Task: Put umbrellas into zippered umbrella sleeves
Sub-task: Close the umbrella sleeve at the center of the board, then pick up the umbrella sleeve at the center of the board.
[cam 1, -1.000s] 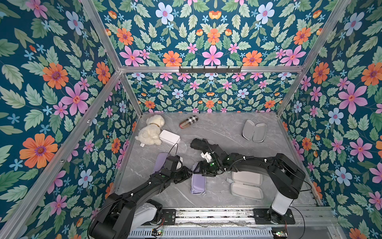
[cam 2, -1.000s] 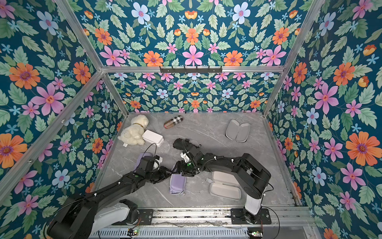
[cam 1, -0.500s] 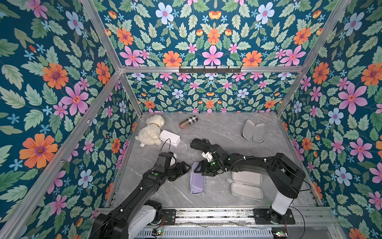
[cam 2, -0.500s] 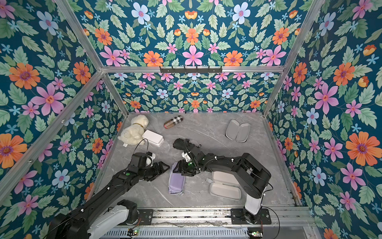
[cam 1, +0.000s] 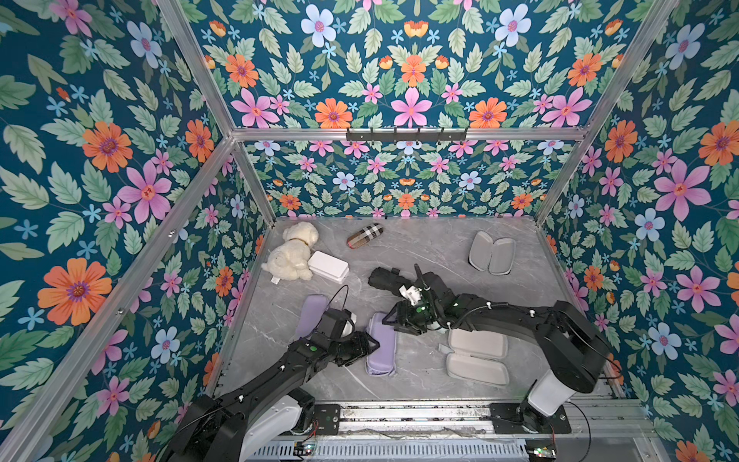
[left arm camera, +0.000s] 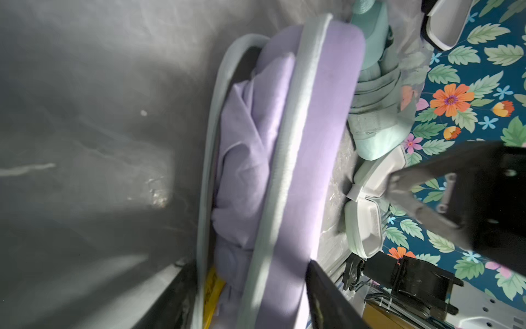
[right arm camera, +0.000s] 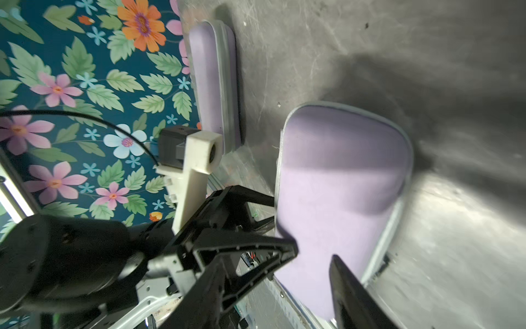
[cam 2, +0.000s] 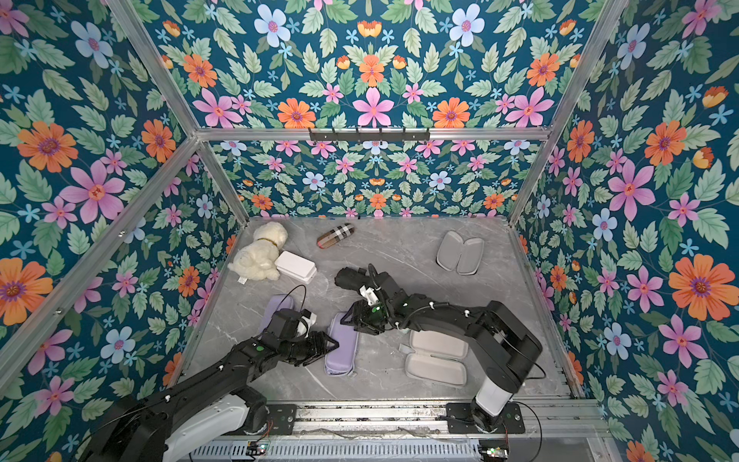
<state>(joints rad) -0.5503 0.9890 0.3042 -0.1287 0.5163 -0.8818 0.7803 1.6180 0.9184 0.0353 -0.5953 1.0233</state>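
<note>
A lavender sleeve lies at the table's front middle, its lid ajar. In the left wrist view a crinkled lavender umbrella sits inside the sleeve. My left gripper comes in from the sleeve's left and is closing on it, one finger under the shell and one on the lid. My right gripper stands open at the sleeve's far end, one finger against the lid. A black umbrella lies behind the right wrist. A mint green umbrella lies just beyond the sleeve.
A second, closed lavender sleeve lies behind my left wrist. Two sleeves lie open with grey lining up, at front right and back right. At the back left are a plush dog, a white box and a tan plaid capsule.
My left gripper pulled back a little to the left and opened, then came back to the sleeve's side and is closing on it. The right arm barely moved.
</note>
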